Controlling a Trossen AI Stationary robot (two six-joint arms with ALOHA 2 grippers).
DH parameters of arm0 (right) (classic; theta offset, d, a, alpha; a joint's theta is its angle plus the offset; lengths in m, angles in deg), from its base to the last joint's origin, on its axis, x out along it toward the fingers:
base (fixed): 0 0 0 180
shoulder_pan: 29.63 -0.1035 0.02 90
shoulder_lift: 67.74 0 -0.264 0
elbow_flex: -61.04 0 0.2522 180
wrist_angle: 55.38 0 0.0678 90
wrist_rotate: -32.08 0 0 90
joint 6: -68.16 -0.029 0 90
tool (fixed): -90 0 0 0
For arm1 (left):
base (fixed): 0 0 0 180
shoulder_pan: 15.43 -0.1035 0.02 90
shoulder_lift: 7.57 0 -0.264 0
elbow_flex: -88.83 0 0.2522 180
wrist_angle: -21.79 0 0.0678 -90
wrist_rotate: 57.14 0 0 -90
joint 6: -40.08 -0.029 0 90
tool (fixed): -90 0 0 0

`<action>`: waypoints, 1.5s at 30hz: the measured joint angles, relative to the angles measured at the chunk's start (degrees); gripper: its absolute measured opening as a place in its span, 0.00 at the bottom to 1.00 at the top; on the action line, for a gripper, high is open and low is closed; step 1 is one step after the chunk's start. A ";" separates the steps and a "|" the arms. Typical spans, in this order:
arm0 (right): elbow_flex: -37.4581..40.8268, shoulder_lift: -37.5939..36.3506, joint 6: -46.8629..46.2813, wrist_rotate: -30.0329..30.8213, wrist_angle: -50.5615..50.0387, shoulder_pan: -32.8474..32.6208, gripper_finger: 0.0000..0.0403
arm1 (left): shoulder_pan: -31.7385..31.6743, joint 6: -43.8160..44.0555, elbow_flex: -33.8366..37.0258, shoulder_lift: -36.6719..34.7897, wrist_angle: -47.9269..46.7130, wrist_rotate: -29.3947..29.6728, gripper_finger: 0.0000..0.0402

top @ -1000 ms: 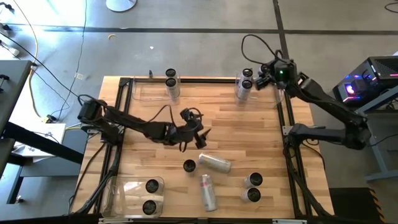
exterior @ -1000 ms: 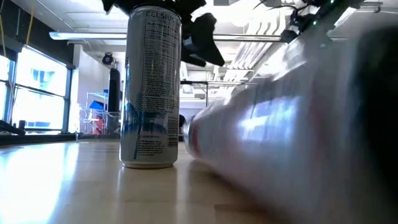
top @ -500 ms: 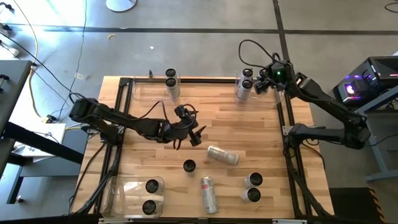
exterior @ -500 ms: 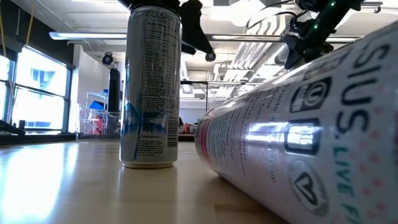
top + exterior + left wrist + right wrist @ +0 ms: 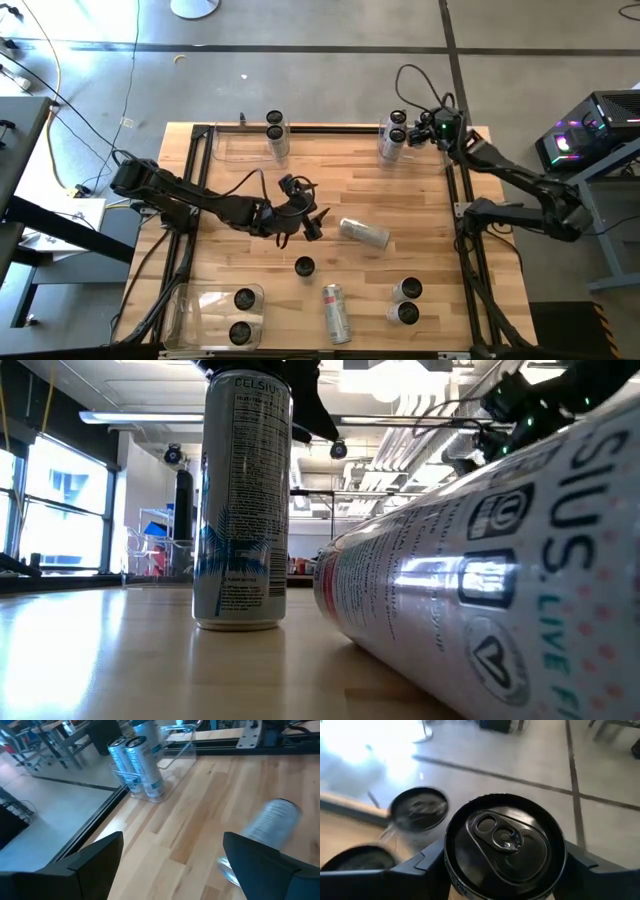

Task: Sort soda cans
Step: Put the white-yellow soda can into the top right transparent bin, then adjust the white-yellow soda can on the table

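Soda cans, slim silver-grey aluminium cylinders with dark round tops, are scattered over the light wooden slatted bench [image 5: 420,215]. One silver can lying on its side [image 5: 364,233] rests near the bench's middle, just beside the left hand [image 5: 305,222], whose dark fingers [image 5: 95,857] stand spread wide with nothing between them. An upright can [image 5: 304,266] stands a little nearer the front edge than that lying can, and another toppled can [image 5: 334,311] lies beyond it. Two cans [image 5: 407,301] stand together toward the front right corner. A clear plastic rectangular bin [image 5: 222,311] at the front left corner holds two more. The right hand [image 5: 432,128] hovers at the back right corner, clamped on a black-topped can [image 5: 504,847], beside two upright cans [image 5: 395,135].
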 joint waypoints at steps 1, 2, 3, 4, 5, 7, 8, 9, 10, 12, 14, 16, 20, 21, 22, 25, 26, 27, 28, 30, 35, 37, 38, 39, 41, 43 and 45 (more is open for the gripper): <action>1.75 0.34 -0.41 -1.33 3.19 0.88 0.58 | 0.13 -0.13 0.01 0.00 0.00 -0.51 0.84; 3.22 0.74 -0.68 -2.70 5.93 1.60 0.58 | 0.27 -0.36 0.02 0.00 0.02 -1.44 0.84; 4.32 1.30 -1.08 -3.94 7.89 2.31 0.58 | 0.35 -0.59 0.00 0.00 0.03 -2.43 0.84; 5.27 2.06 -1.53 -4.91 9.49 2.95 0.58 | 0.34 -0.57 0.01 0.01 0.02 -3.44 0.84; 6.02 2.86 -1.53 -5.24 10.37 3.43 0.58 | 0.34 -0.55 0.00 0.11 0.05 -4.32 0.84; 6.57 4.87 -1.09 -5.34 10.68 4.36 0.58 | 0.25 -0.38 0.00 0.30 0.07 -6.16 0.84; 6.59 6.01 -0.42 -5.30 10.73 4.66 0.58 | 0.22 -0.69 0.00 0.39 0.00 -7.10 0.84; 6.59 6.98 -0.10 -5.20 11.61 4.88 0.58 | 0.17 -1.10 0.00 0.66 0.15 -8.34 0.84; 6.51 7.94 0.13 -5.32 12.88 4.96 0.58 | -0.01 -1.63 0.00 0.98 0.70 -9.67 0.84; 6.35 9.71 0.59 -5.51 14.51 4.89 0.58 | -0.47 -3.01 0.00 1.74 1.20 -12.71 0.84; 6.35 10.73 1.08 -5.65 15.89 4.87 0.58 | -1.27 -4.01 -0.03 3.02 2.95 -16.05 0.84; 6.34 10.75 1.45 -5.96 15.92 4.87 0.63 | -2.25 -4.56 -0.04 4.17 3.39 -18.60 0.84; 6.63 8.78 1.53 -6.35 14.13 4.89 0.80 | -4.49 -5.34 -0.04 6.67 5.70 -22.68 0.84; 6.63 7.99 1.54 -6.31 14.04 4.89 0.83 | -5.00 -5.84 -0.04 7.18 6.62 -23.90 0.84; 6.63 6.87 1.60 -6.25 14.10 4.89 0.85 | -5.46 -6.36 -0.03 7.54 6.91 -25.27 0.84; 6.57 3.09 1.62 -6.21 13.67 4.89 0.87 | -6.66 -8.57 -0.04 9.05 10.46 -28.96 0.84; 6.59 1.45 1.61 -6.20 13.15 4.88 0.87 | -7.06 -9.30 -0.04 9.48 11.04 -29.73 0.84; 6.59 -0.37 1.59 -6.15 12.95 4.88 0.87 | -7.46 -10.11 -0.04 10.06 12.23 -30.59 0.84; 6.57 -2.43 1.46 -6.06 12.22 4.87 0.87 | -7.86 -10.76 -0.04 10.56 13.30 -31.36 0.84; 6.21 -6.59 1.14 -6.07 8.88 4.36 0.88 | -8.85 -11.17 -0.04 11.29 13.59 -32.23 0.84; 2.13 -15.13 1.20 -8.33 -4.91 -1.75 0.88 | -11.33 -11.12 -0.04 11.69 13.70 -32.26 0.84; 0.83 -17.03 1.08 -10.82 -9.28 -5.83 0.88 | -11.95 -11.12 -0.04 11.64 13.95 -32.15 0.84; 0.56 -17.62 0.90 -12.71 -10.32 -7.77 0.88 | -12.23 -11.10 -0.04 11.61 14.04 -32.13 0.84; 0.54 -18.01 0.85 -15.12 -11.40 -9.57 0.88 | -12.25 -10.81 -0.04 11.54 14.26 -31.96 0.84; 0.54 -18.27 0.66 -20.86 -14.56 -12.28 0.88 | -12.25 -10.27 -0.04 11.50 14.29 -30.72 0.84; 0.54 -17.93 -0.33 -24.84 -18.21 -14.55 0.88 | -12.08 -10.17 -0.04 11.50 13.72 -29.66 0.84; 0.54 -17.22 -1.29 -26.76 -20.77 -16.91 0.88 | -11.77 -10.02 -0.02 11.50 13.51 -29.31 0.84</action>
